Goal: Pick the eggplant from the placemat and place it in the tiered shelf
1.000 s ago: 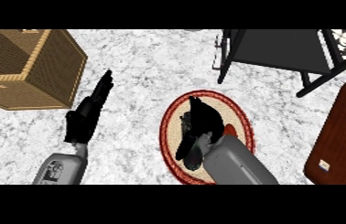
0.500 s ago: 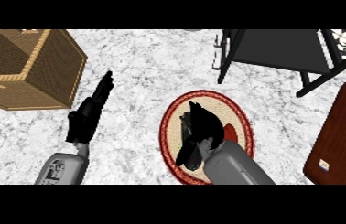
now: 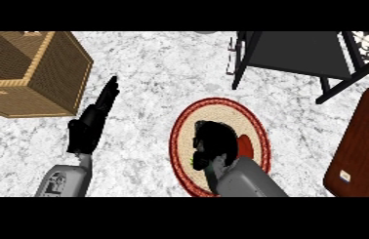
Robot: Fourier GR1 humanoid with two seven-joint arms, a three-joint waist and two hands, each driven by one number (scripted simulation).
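1. At the far left a wicker basket sits on the marble counter, playing no part in the job.
2. Beside it the left hand rests on the counter, fingers straight and together, touching nothing else.
3. In the middle lies the round placemat with its red rim. The right hand is down on it, fingers curled over something. I judge that to be the eggplant; only a sliver of green at the hand's left edge shows, so I cannot tell whether the hand has closed on it.
4. At the upper right stands the dark tiered shelf, well apart from the mat.
5. So the pick looks under way at best; the lift, carry and placing all remain.
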